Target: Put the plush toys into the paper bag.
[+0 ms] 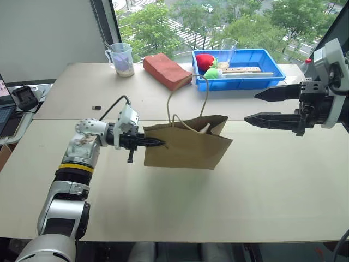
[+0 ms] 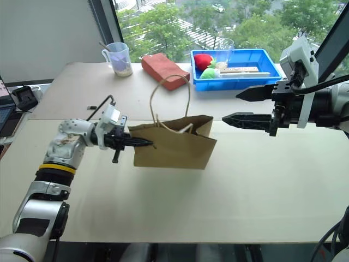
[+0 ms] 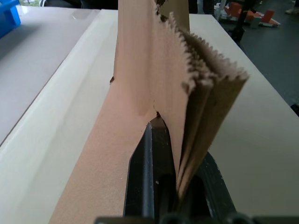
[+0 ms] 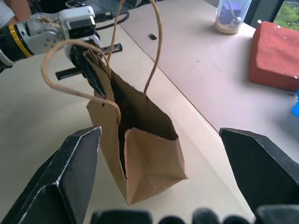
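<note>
The brown paper bag [image 1: 185,146] stands mid-table with its mouth open upward and its twine handles [image 1: 188,98] looping above. My left gripper [image 1: 155,143] is shut on the bag's left top edge; the left wrist view shows the serrated paper [image 3: 187,93] pinched between the black fingers [image 3: 149,158]. My right gripper [image 1: 251,107] hangs open to the right of the bag, a little above it and apart from it, holding nothing. A small white shape [image 1: 203,129] peeks from the bag's mouth; I cannot tell what it is. The plush toys are visible.
At the back stand a blue tray [image 1: 240,83] with red [image 1: 204,61] and green [image 1: 211,72] strawberry-like toys, a reddish-brown block [image 1: 166,71], a measuring cup [image 1: 122,59] and a clear glass [image 1: 228,49]. A black device [image 1: 24,97] sits at the far left.
</note>
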Action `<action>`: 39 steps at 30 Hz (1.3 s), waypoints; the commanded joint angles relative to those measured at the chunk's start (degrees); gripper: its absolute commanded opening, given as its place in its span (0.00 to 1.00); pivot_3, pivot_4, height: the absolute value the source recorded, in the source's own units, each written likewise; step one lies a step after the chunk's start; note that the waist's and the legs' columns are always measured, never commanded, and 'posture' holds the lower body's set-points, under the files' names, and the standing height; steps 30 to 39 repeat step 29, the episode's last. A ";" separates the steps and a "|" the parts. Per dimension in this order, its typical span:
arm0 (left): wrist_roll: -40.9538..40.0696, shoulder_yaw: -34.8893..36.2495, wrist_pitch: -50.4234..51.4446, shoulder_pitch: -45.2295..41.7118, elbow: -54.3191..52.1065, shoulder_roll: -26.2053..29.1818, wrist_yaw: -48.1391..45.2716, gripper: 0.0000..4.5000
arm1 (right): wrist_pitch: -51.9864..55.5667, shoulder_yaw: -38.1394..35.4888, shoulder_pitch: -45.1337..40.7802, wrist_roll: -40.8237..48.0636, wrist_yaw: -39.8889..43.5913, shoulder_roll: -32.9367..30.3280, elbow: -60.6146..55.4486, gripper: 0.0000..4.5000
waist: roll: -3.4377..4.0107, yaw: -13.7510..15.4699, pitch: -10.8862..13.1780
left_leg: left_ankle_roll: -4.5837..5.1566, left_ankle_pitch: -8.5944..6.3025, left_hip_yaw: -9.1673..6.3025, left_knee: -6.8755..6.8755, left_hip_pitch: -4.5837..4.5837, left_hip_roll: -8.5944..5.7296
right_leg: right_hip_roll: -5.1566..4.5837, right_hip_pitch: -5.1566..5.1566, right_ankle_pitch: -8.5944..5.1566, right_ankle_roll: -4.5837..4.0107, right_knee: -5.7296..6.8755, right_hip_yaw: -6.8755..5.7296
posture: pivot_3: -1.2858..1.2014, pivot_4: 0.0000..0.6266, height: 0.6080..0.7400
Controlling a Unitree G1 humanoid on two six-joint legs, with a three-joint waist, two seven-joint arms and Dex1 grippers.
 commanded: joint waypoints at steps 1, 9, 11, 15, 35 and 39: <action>0.55 0.60 -2.25 0.52 0.19 -0.28 1.03 0.00 | -1.14 0.34 -1.62 0.46 0.11 -0.09 -1.91 1.00 | 0.00 -0.08 0.00 | 0.00 0.00 0.00 0.00 -0.01 0.00 | 0.00 -0.01 0.00 0.00 0.01 0.00 | 0.52 0.24 1.00; -2.35 3.99 6.38 1.67 -9.55 6.76 2.67 0.66 | -5.18 1.10 -0.39 -2.35 0.95 -0.79 -0.46 1.00 | -0.01 -0.03 0.01 | 0.00 0.00 -0.01 0.00 -0.10 0.01 | 0.00 -0.08 0.00 0.00 0.04 -0.01 | 0.52 0.24 1.00; -4.58 6.62 13.20 2.12 -16.59 11.25 4.70 0.84 | -6.52 -0.22 0.39 -2.55 2.21 -1.80 0.23 1.00 | 0.00 -0.05 0.01 | 0.00 0.00 -0.01 -0.01 -0.12 0.02 | 0.00 -0.11 0.00 0.00 0.11 0.00 | 0.52 0.24 1.00; -7.54 10.83 24.66 0.44 -25.61 19.45 9.29 0.99 | -6.88 -2.30 -0.64 -1.26 2.47 -2.76 0.67 1.00 | 0.03 -0.07 0.01 | 0.00 0.00 0.00 -0.02 -0.35 0.02 | 0.00 -0.39 0.00 0.00 0.17 0.01 | 0.52 0.24 1.00; -8.77 11.44 30.23 -4.99 -27.03 27.90 10.63 0.99 | 1.70 -5.00 -9.84 11.17 -4.56 0.82 -1.82 1.00 | 0.06 -0.05 0.04 | -0.05 0.03 0.02 -0.01 -0.50 0.03 | 0.00 -0.65 0.00 0.00 0.15 0.02 | 0.52 0.24 1.00; -8.77 11.44 30.23 -4.99 -27.03 27.90 10.63 0.99 | 1.70 -5.00 -9.84 11.17 -4.56 0.82 -1.82 1.00 | 0.06 -0.05 0.04 | -0.05 0.03 0.02 -0.01 -0.50 0.03 | 0.00 -0.65 0.00 0.00 0.15 0.02 | 0.52 0.24 1.00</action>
